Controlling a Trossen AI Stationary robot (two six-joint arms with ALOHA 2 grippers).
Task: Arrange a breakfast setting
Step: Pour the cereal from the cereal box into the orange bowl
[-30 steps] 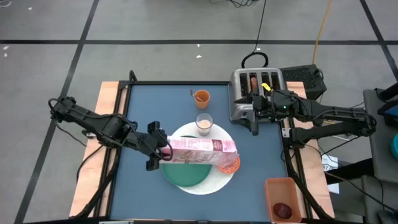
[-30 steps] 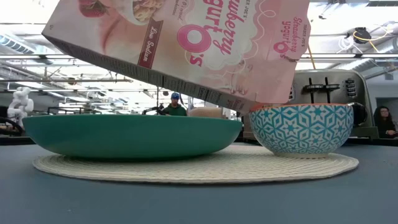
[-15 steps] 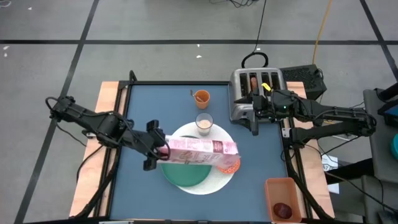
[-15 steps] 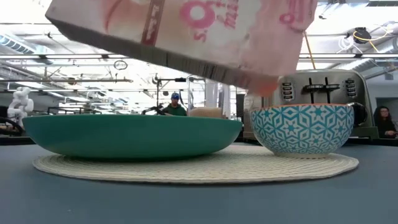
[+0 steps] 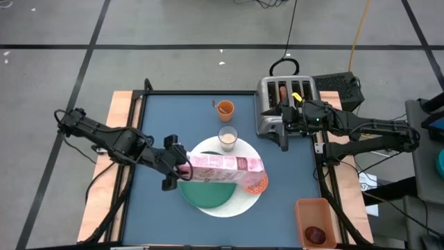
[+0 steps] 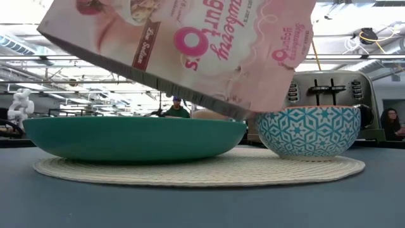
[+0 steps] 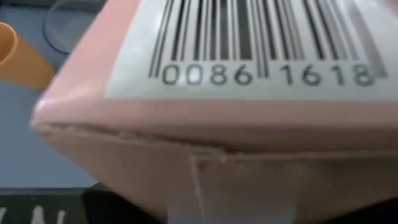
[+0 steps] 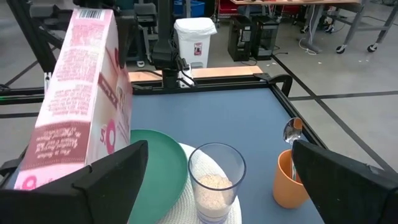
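Pink cereal box (image 5: pixel 223 165) tipped over green plate (image 5: pixel 211 194), long axis running from left gripper (image 5: pixel 176 167), clamped on its base end, toward patterned bowl (image 5: pixel 256 183); right gripper (image 5: pixel 284 130) parked open by toaster (image 5: pixel 286 99).

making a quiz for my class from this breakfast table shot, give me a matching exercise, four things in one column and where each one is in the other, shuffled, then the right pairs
Things:
1. pink cereal box
2. metal spoon
3. dark red fruit
4. small orange patterned bowl

Places:
A. in the orange rectangular bin
B. on the white round mat, beside the green plate
C. held tilted in the air by the left gripper
D. standing in the orange cup

Pairs: 1-C, 2-D, 3-A, 4-B
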